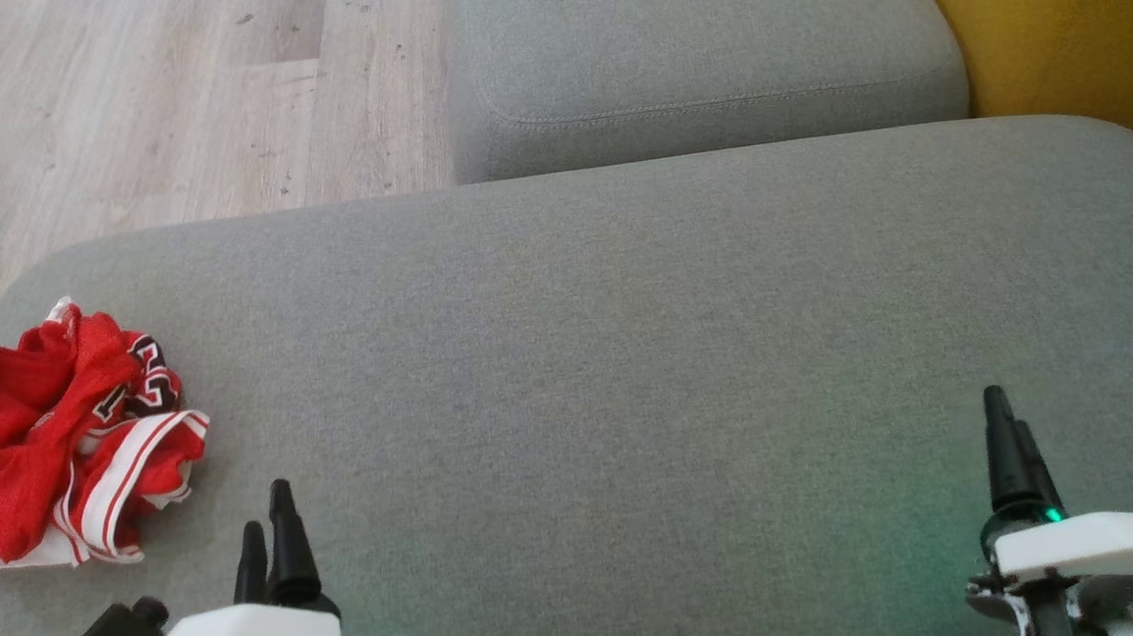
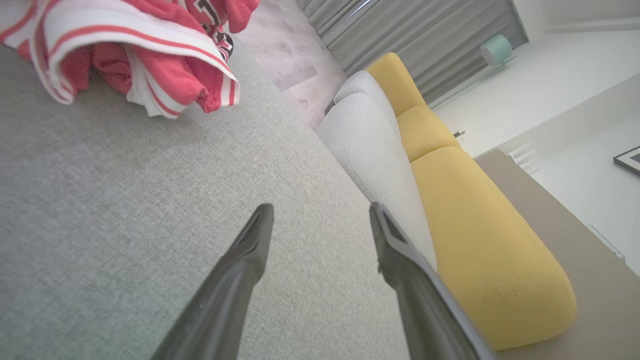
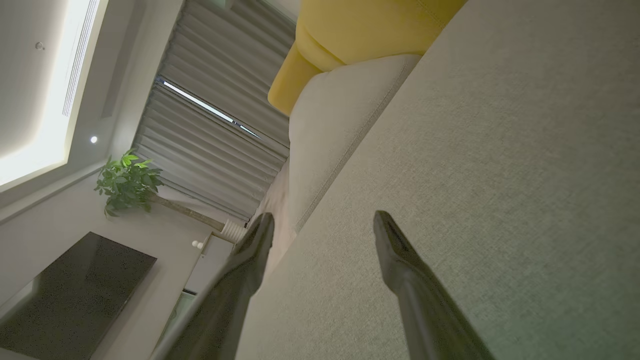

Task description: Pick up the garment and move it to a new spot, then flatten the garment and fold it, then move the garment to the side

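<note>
The garment [image 1: 62,437] is a red jersey with white striped trim and black numbers, crumpled in a heap at the left end of the grey cushion [image 1: 590,376]. My left gripper [image 1: 269,518] stands open at the lower left, just right of the heap and apart from it. In the left wrist view the garment [image 2: 130,50] lies at the top left, beyond the open left gripper [image 2: 320,215], which holds nothing. At the lower right my right gripper [image 1: 1010,409] hovers over bare cushion. The right wrist view has the right gripper [image 3: 322,222] open and empty.
A second grey cushion [image 1: 699,64] lies beyond the first, with a yellow backrest [image 1: 1060,22] at the far right. Wood floor [image 1: 121,109] lies at the upper left, past the cushion's edge. Curtains [image 3: 220,115], a potted plant [image 3: 127,180] and a dark screen [image 3: 75,295] stand across the room.
</note>
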